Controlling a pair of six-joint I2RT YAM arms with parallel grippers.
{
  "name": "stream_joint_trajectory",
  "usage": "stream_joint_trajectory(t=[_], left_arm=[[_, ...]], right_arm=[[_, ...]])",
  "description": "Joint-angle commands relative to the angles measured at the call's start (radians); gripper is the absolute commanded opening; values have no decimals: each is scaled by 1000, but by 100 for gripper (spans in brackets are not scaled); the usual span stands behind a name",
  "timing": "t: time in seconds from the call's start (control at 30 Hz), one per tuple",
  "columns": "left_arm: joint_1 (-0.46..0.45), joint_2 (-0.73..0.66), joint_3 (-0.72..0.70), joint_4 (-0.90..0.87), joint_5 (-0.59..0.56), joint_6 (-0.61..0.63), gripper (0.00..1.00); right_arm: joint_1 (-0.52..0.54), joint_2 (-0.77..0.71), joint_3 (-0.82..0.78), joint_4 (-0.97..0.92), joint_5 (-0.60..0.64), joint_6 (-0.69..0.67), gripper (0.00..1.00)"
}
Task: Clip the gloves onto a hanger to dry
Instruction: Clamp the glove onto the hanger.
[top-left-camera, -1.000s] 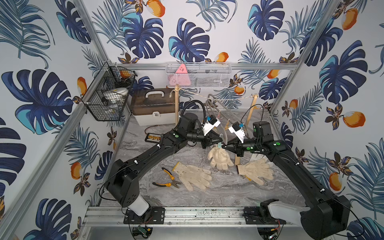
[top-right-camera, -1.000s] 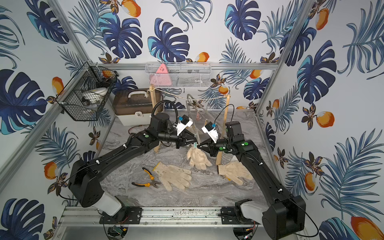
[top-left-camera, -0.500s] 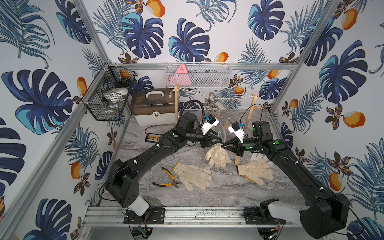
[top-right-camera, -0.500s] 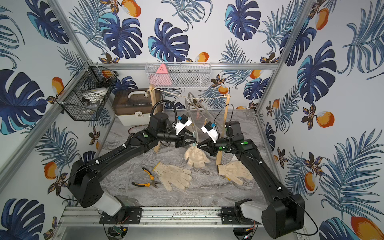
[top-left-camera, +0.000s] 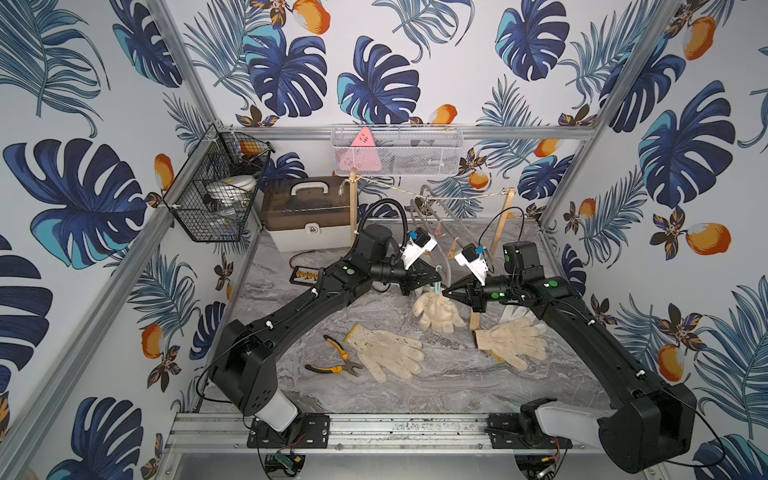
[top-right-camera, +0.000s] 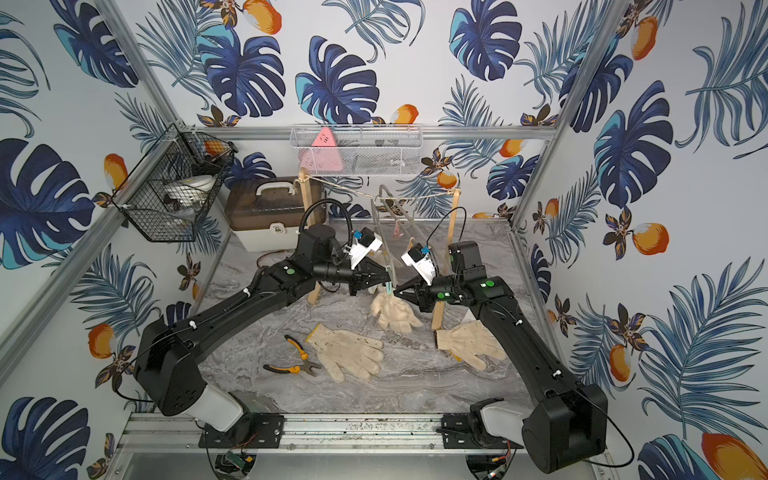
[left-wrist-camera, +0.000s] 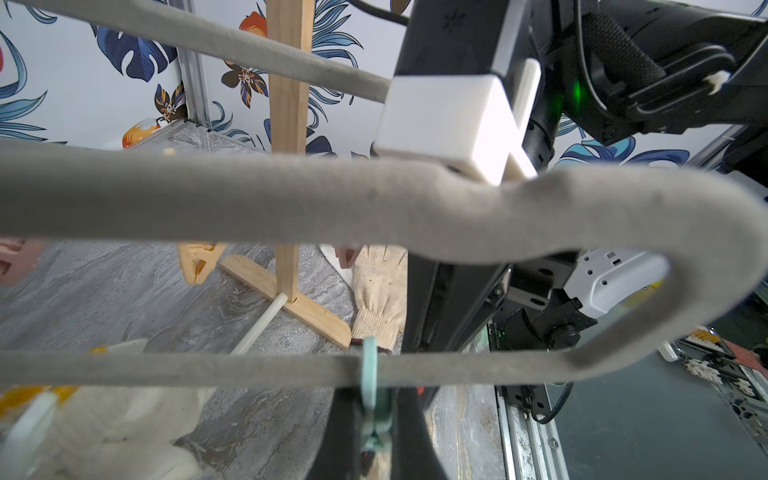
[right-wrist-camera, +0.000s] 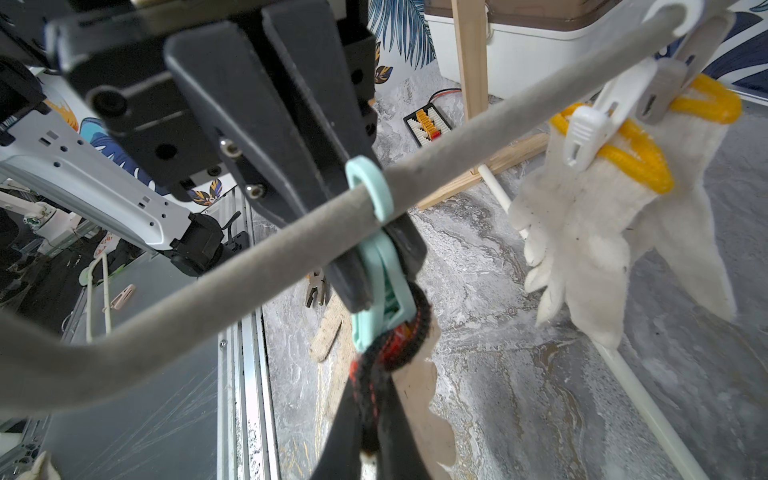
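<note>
Left end effector (top-left-camera: 434, 279) clamping clip (right-wrist-camera: 376, 266), right end effector (top-left-camera: 446, 292) clamping glove (right-wrist-camera: 419, 399), triangle (top-left-camera: 360, 154) in tray (top-left-camera: 432, 156)

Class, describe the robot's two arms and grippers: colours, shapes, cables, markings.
The left arm and right arm are black and boxy, with white base shells, green dots near the wrists and looping black cables. White camera mounts sit above tapered black fingers.
</note>
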Motion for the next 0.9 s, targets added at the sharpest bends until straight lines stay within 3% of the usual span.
stream_joint_trajectory(t=[0.0, 0.23, 0.5, 0.67, 0.87], left_arm=[[4, -6, 4, -3, 9, 19, 2], [5, -8, -1, 18, 21, 10, 4], [6, -11, 4, -43, -22, 86, 9], [9, -16, 3, -53, -40, 100, 18], [13, -35, -12, -26, -41, 75, 40]], right_arm=[[1, -1, 10, 1, -29, -3, 4], [1, 17, 24, -5, -89, 0, 2], [1, 22, 37, 22, -144, 18, 1], [1, 30, 44, 6, -147, 11, 1], [1, 40, 51, -34, -121, -18, 2]])
